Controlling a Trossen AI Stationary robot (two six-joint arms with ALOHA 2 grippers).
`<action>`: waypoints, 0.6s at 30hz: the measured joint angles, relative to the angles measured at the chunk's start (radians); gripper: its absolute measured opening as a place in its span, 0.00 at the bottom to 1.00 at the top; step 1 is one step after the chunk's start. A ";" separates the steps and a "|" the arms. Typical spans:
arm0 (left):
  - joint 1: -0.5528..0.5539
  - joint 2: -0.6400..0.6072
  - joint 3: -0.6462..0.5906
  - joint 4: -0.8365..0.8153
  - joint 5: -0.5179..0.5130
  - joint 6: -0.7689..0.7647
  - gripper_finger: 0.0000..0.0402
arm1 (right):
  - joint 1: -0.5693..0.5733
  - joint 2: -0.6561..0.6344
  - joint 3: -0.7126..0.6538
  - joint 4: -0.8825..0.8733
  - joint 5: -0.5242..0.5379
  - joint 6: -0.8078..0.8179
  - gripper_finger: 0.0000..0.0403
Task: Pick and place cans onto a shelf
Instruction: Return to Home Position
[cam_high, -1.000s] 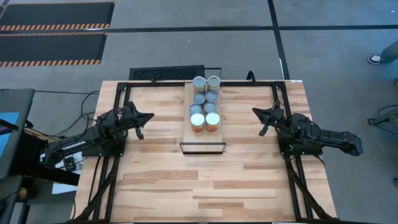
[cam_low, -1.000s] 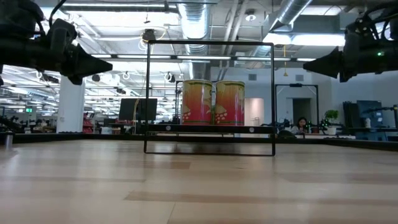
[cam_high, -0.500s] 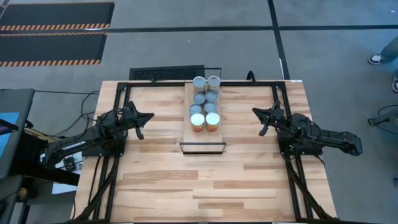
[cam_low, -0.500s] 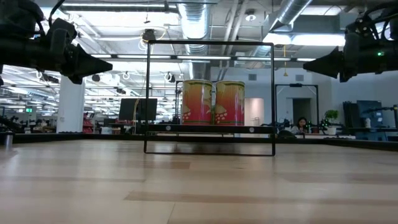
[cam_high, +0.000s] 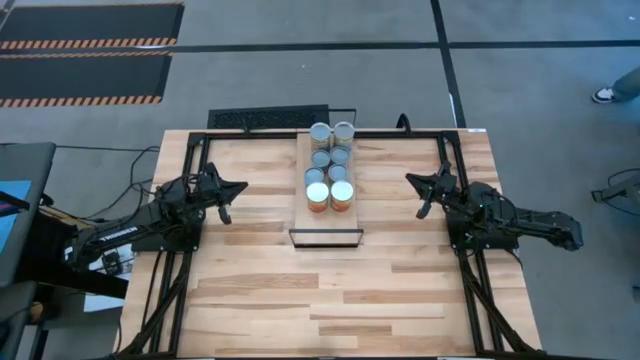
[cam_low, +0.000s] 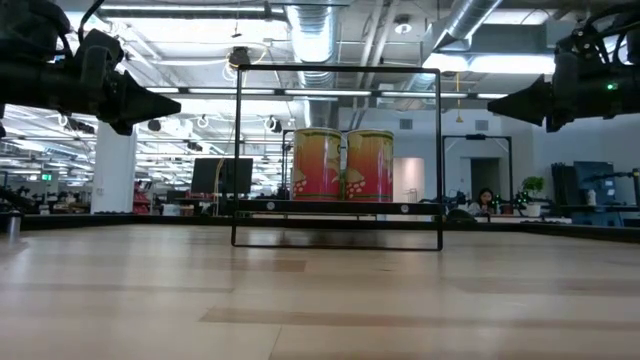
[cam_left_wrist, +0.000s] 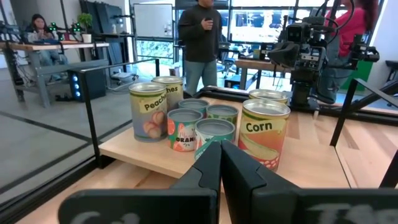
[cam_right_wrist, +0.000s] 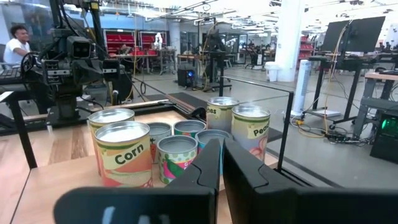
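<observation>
all eight cans (cam_high: 330, 165) upright in two rows on the shelf (cam_high: 325, 220), none loose on the surface (cam_high: 330, 290). left jaws and right jaws clenched on nothing, well apart from the shelf, one each side. placing looks done; only homing left.

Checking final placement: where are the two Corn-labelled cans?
The corn cans stand side by side on the light wooden shelf, centre of high view, beside smaller cans.

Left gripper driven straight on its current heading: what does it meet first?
Probably the nearer front can on the shelf, in line with the left gripper. In the low view its tip sits above the can tops, so it might clear them.
</observation>
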 joint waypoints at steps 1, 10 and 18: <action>0.000 0.000 0.000 0.000 0.000 0.000 0.00 | 0.000 0.000 0.000 0.000 0.000 0.000 0.10; 0.000 0.000 0.000 0.000 0.000 -0.001 0.00 | 0.000 0.000 0.000 0.000 0.000 0.000 0.10; 0.000 0.000 0.000 0.000 0.000 0.000 0.00 | 0.000 0.000 0.000 0.000 0.000 0.000 0.10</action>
